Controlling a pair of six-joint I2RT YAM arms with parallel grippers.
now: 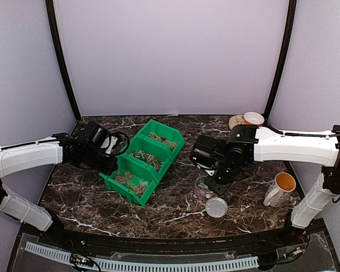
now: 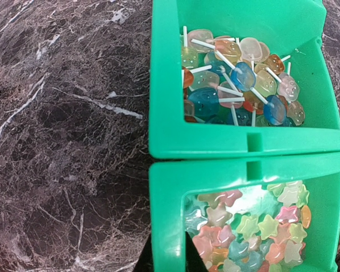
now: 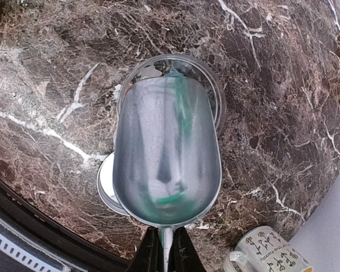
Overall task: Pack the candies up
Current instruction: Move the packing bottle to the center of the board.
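Reference landmark: the row of three green bins (image 1: 122,191), set diagonally left of table centre.

1. Nearest, to the right of the bins' near end, a grey lid (image 1: 216,207) lies flat on the marble table (image 1: 175,209).
2. Just beyond the lid stands a clear jar (image 3: 212,85) with its lid off. A mug (image 1: 280,190) stands further right, well apart from the bins.
3. The right gripper (image 3: 164,252) is closed, its fingers pinching the handle of a metal scoop (image 3: 167,164). The scoop bowl hangs over the jar and covers most of its mouth. Its contents cannot be determined; only green-tinted reflections show.
4. The left gripper (image 1: 107,161) sits against the left side of the bins' near end. Its fingers are closed. Whether they grip the bin wall cannot be determined.
5. The candies (image 2: 249,226) lie inside the bins. Star-shaped sweets fill one compartment and lollipops (image 2: 238,79) with white sticks fill the adjoining one.
6. Farthest, beyond and right of the bins, two pale round dishes (image 1: 246,119) sit at the back edge.
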